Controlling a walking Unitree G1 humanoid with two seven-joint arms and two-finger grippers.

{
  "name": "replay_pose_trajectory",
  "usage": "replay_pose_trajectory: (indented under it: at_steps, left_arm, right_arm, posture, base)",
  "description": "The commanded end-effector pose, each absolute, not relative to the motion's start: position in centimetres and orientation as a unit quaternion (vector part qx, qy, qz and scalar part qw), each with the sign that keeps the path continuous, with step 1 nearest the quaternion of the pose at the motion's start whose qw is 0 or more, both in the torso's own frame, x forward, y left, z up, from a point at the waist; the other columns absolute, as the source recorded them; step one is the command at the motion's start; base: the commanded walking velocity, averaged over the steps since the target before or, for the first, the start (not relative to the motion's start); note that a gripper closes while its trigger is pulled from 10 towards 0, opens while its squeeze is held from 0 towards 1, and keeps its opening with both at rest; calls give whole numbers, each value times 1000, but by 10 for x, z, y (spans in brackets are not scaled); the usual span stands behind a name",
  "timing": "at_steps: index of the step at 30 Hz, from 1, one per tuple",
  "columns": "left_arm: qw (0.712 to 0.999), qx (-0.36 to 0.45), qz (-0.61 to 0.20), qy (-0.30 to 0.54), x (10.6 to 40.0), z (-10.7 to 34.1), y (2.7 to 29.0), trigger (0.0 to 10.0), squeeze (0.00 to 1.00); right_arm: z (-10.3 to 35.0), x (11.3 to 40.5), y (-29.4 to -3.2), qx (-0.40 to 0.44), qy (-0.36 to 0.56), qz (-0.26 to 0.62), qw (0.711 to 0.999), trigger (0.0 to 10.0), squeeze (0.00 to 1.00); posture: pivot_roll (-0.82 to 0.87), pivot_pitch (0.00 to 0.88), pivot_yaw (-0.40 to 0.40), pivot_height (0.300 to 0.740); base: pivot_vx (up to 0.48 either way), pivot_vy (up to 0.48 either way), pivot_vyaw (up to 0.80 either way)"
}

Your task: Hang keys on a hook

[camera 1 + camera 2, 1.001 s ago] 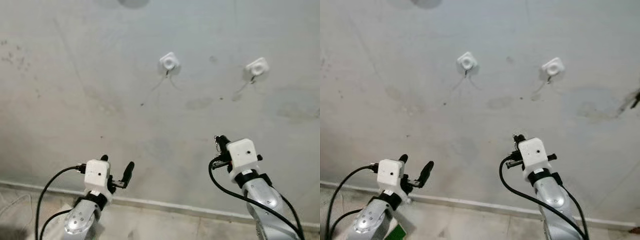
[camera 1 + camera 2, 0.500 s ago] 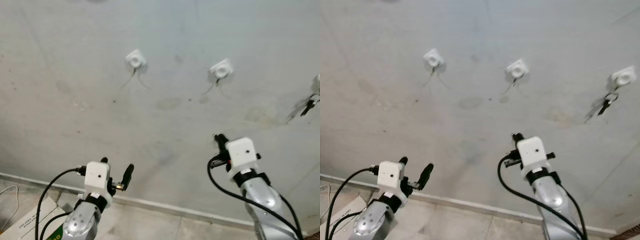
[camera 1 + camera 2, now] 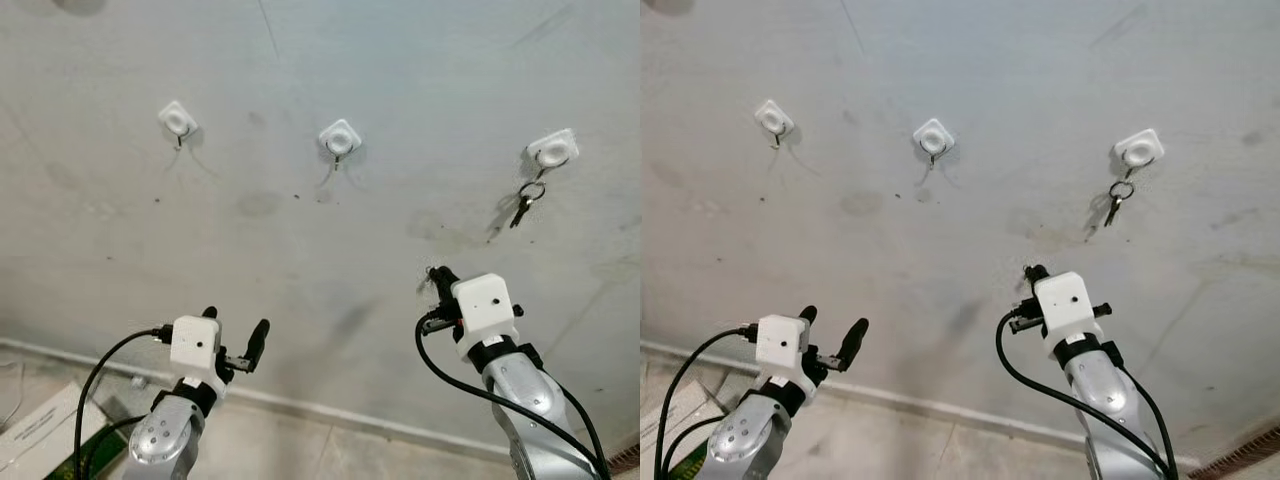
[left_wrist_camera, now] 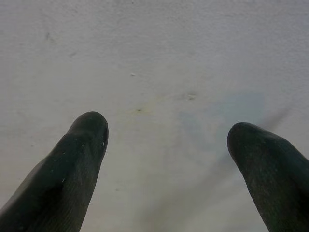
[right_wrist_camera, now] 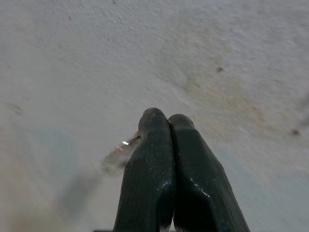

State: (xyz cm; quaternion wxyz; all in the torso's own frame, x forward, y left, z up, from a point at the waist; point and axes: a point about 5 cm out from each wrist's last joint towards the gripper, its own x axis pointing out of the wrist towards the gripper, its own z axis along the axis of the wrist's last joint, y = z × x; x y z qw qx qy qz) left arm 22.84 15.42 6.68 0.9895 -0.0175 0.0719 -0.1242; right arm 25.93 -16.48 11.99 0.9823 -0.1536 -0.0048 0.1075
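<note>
On the grey wall three white hooks sit in a row: a left hook, a middle hook and a right hook, from which a set of keys hangs. Below the gap between the left and middle hooks, the left gripper has its fingers spread wide apart, gripping nothing. Below and left of the right hook, the right gripper is pressed closed; its wrist view shows a small blurred metallic glint beside the fingertips, too unclear to identify.
</note>
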Motion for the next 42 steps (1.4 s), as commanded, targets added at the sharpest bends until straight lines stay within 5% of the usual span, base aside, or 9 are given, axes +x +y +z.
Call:
replay_pose_trajectory:
  at_steps: [1,10,20,42]
  left_arm:
    - [989,-9,-136,57,232,74,156,10000,0]
    - [987,6,-160,21,239,91,147,10000,0]
    - [961,-23,-276,19,233,98,120,10000,0]
    - [955,-18,-293,29,231,95,113,10000,0]
  right_arm:
    - [125,262,-160,-152,-17,113,982,10000,0]
    - [137,273,-148,-141,-39,131,981,10000,0]
    - [153,277,-122,-116,-65,196,971,10000,0]
    - [203,302,-90,-57,-113,338,933,10000,0]
  posture:
    - [-8,0,53,740]
    - [-6,0,56,740]
    - [7,0,56,740]
    - [11,0,63,740]
  base:
    - [0,0,0]
    - [0,0,0]
    - [0,0,0]
    - [0,0,0]
